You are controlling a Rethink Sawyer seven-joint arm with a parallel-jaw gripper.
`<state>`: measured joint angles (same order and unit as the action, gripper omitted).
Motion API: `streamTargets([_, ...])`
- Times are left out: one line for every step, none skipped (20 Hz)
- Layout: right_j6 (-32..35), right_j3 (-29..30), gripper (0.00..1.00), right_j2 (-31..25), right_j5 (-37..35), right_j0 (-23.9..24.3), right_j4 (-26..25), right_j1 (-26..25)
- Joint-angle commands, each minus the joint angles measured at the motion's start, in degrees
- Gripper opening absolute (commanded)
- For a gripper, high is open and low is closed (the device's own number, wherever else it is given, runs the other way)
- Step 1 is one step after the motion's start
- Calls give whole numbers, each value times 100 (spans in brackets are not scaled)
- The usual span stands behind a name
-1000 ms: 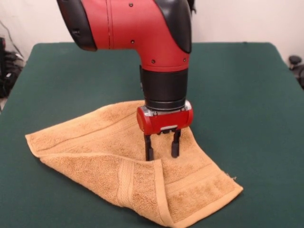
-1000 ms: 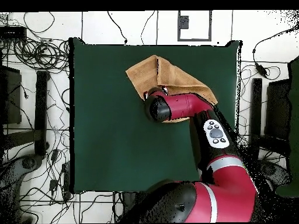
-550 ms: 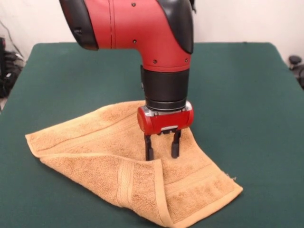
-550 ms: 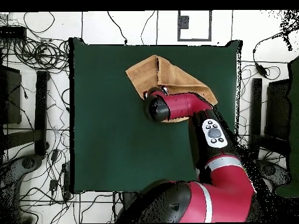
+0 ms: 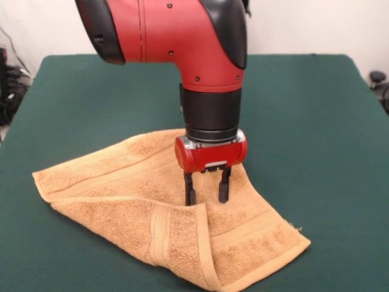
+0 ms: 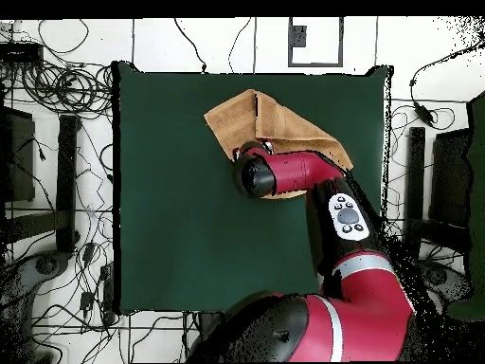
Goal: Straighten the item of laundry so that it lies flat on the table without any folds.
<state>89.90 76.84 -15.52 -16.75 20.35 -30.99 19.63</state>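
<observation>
In the front view, the tan-orange towel (image 5: 152, 207) lies on the green table (image 5: 316, 121), in its near half toward the camera. Its left corner lies flat, and its near edge is folded back over itself in a flap whose woven band and hem run up toward the middle. Above the towel's centre the red arm (image 5: 182, 48) comes straight down, and its gripper (image 5: 207, 193) points at the cloth with two black fingers (image 5: 190, 193) set wide apart and nothing between them; the tips meet the towel just behind the flap's top corner. To the right, the towel's right corner lies flat on the table.
</observation>
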Motion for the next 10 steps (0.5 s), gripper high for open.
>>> streamTargets([706,-23,100,285,-170,-104,60,-93])
streamTargets([689,-18,100,284,-191,-101,62,-69])
streamTargets([683,17,100,286,-184,-87,61,-37])
streamTargets([721,40,100,343,-94,-128,19,17])
streamTargets([757,53,100,403,-8,-164,-19,62])
streamTargets([827,82,100,492,53,-227,-41,125])
streamTargets([826,94,100,504,46,-230,-34,137])
streamTargets([789,80,100,492,1,-220,-18,149])
streamTargets([753,65,100,480,-43,-209,-3,161])
streamTargets([639,-6,100,426,-192,-175,26,189])
